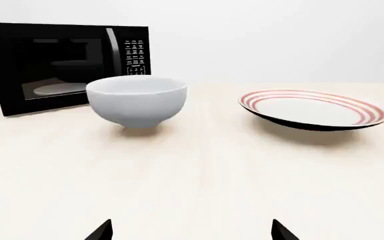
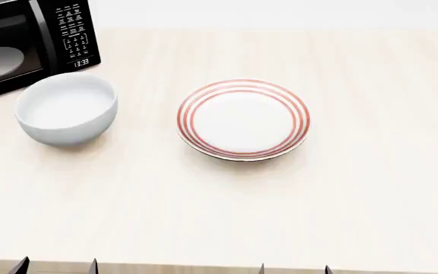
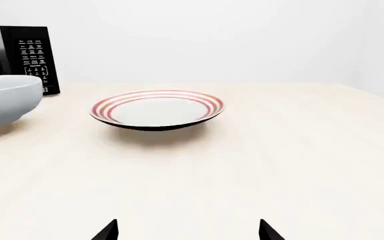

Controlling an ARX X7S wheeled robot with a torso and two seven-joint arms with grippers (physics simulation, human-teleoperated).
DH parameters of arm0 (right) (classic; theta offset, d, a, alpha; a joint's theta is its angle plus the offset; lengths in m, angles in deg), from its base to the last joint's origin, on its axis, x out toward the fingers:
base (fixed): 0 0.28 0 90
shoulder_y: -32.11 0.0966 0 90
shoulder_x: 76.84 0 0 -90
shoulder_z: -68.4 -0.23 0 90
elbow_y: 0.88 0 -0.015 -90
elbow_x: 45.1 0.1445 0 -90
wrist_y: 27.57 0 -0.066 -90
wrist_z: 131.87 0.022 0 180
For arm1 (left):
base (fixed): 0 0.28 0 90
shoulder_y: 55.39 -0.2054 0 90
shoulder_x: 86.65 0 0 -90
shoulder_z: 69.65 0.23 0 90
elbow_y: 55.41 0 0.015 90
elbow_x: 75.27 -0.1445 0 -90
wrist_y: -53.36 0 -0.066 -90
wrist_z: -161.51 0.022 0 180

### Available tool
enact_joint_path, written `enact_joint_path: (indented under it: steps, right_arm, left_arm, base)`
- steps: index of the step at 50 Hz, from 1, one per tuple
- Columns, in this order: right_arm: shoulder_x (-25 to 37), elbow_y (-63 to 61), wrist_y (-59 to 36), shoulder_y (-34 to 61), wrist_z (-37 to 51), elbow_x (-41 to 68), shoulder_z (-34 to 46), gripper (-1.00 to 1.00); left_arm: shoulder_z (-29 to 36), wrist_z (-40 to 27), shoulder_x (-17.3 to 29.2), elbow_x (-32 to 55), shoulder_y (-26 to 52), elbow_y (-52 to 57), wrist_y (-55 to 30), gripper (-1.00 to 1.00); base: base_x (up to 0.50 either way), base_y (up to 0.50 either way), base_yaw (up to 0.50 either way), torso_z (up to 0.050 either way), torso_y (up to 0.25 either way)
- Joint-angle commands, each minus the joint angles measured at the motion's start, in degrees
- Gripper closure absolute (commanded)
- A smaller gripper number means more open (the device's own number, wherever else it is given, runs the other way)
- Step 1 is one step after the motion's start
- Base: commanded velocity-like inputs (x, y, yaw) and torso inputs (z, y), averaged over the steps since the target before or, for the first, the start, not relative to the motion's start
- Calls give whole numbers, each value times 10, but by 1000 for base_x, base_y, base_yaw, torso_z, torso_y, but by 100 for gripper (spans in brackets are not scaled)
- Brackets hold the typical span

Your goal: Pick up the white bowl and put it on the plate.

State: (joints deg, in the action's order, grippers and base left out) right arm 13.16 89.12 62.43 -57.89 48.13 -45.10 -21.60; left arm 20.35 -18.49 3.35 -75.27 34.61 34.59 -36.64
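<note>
On the tabletop (image 2: 227, 200), the microwave (image 2: 29, 40) stands behind the white bowl (image 2: 67, 108); its clock shows fully only from the head. The plate (image 2: 243, 119) lies beside the bowl, apart. Left tool (image 1: 190, 231) and right tool (image 3: 188, 231) are both released, holding nothing.

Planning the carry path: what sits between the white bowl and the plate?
Nothing: only bare table separates the white bowl from the plate, clearest in the head view.

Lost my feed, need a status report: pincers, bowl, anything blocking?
Both pincers, left and right, open, empty, at table edge. Bowl untouched, left of plate, apart. Microwave behind bowl; path clear.
</note>
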Motion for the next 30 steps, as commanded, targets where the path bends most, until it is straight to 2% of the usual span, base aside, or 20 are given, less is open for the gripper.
enact_joint_path:
  steps: [1,16,17,18,19,20,26,29,30]
  right_arm:
    - [9,3,13,-2,10,5,15,-100]
    - [29,-5,5,-5,40,19,39,-100]
    - [6,172,35,158,1,52,-50,-100]
    - [5,86,15,72,13,-5,12,-100]
    - [5,0,2,-7,9,-4,14,-100]
    - [10,-10,-3,-10,7,4,20,-100]
    - [24,-25,-9,-18,19,7,39,-100]
    - [30,-45,-21,-24,23,5,46,-100]
    - [31,-60,-28,-27,25,6,46,-100]
  left_arm:
    - [10,-18,11,-4,0,3,7,-100]
    - [37,-42,31,7,0,5,-2,-100]
    - [172,-172,0,-55,108,-172,172,-100]
    - [169,-162,86,31,28,-86,86,-100]
    - [83,-76,10,-26,-4,0,9,-100]
    - [18,-14,10,-17,-6,8,5,-100]
    - [15,-35,20,9,-6,19,-3,-100]
    - [33,-57,33,-35,-14,26,25,-100]
    - [32,-53,34,-27,-18,37,20,-100]
  base:
    - [0,0,0,0,0]
    - [0,0,0,0,0]
    - [0,0,0,0,0]
    - [0,0,0,0,0]
    - [0,0,0,0,0]
    - [0,0,0,0,0]
    - [0,0,0,0,0]
    - [0,0,0,0,0]
    - [0,0,0,0,0]
